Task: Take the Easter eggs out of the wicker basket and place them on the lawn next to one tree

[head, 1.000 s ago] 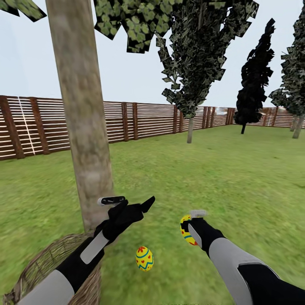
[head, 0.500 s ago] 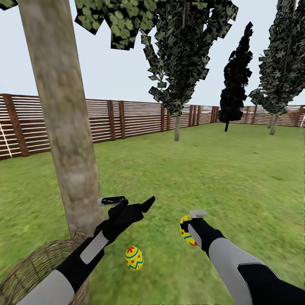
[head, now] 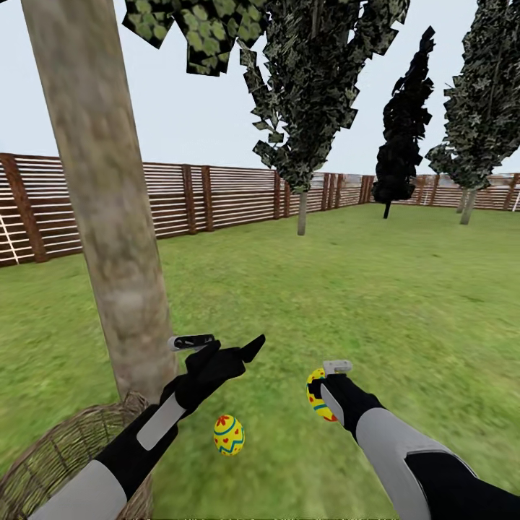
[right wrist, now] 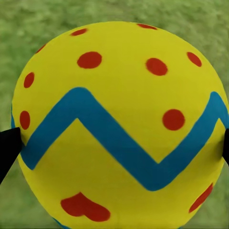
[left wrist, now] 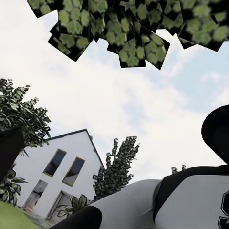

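Observation:
A yellow Easter egg [head: 228, 435] with a blue zigzag lies on the lawn [head: 361, 303] between my arms. It is close to the foot of the thick pale tree trunk [head: 108, 217]. My right gripper [head: 318, 391] is shut on a second egg [right wrist: 119, 129], held just above the grass, with a dark fingertip at each side of it. My left gripper [head: 222, 347] hangs open and empty beside the trunk. The wicker basket [head: 50, 455] stands at the trunk's base under my left arm. Its inside is mostly hidden, and the third egg is out of view.
A brown slat fence [head: 217, 195] rings the garden. A grey-green tree [head: 303, 130], a black-foliaged tree [head: 404, 130] and another tree [head: 477, 108] stand far off. Open grass spreads ahead and to the right. The left wrist view looks up at sky, leaves and a white house [left wrist: 57, 171].
The whole view has swung, so trunk, basket and lying egg sit further left in the picture. Both arms keep their pose, and the right gripper still holds its egg.

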